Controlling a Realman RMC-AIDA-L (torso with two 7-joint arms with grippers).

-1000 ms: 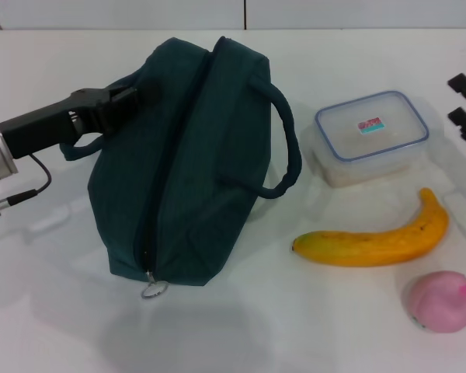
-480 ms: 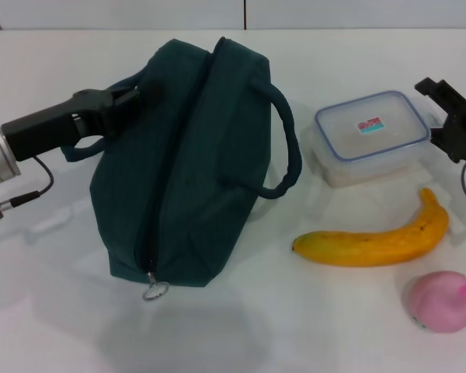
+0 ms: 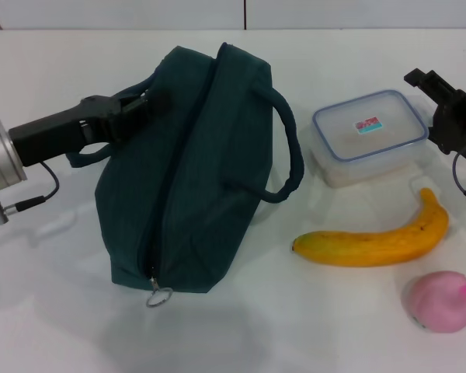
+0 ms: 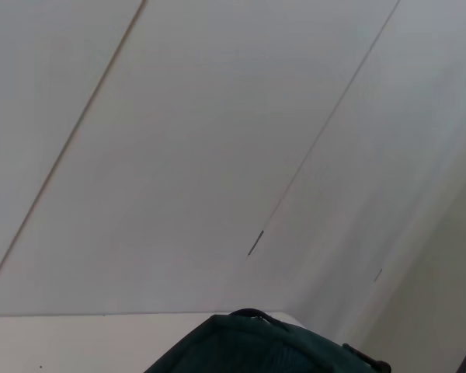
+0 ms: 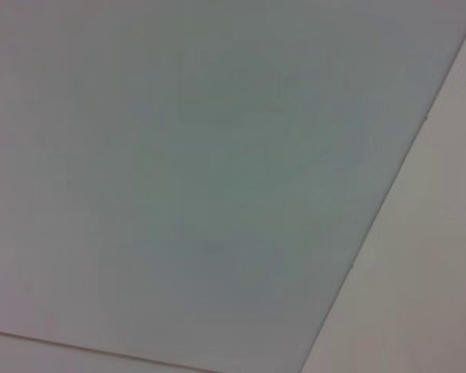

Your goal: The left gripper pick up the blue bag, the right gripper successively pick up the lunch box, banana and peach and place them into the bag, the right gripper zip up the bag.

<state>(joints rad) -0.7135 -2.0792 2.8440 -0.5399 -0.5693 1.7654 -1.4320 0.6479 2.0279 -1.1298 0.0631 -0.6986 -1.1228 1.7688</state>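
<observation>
Holding the blue bag (image 3: 194, 167) by its side, the left tool (image 3: 136, 109) is closed; the right tool (image 3: 443, 97) waits open beside the lunch box (image 3: 370, 136).

The soft fabric bag (image 3: 194, 167) is dark teal-blue with a small silver metal zip ring (image 3: 160, 296). The clear plastic lunch box (image 3: 370, 137) has a blue-rimmed lid and what seems a red-and-teal label. The curved banana (image 3: 377, 240) is yellow-orange, lightly brown-flecked. The round peach (image 3: 440, 301) is pink. The table (image 3: 54, 311) is white.
</observation>
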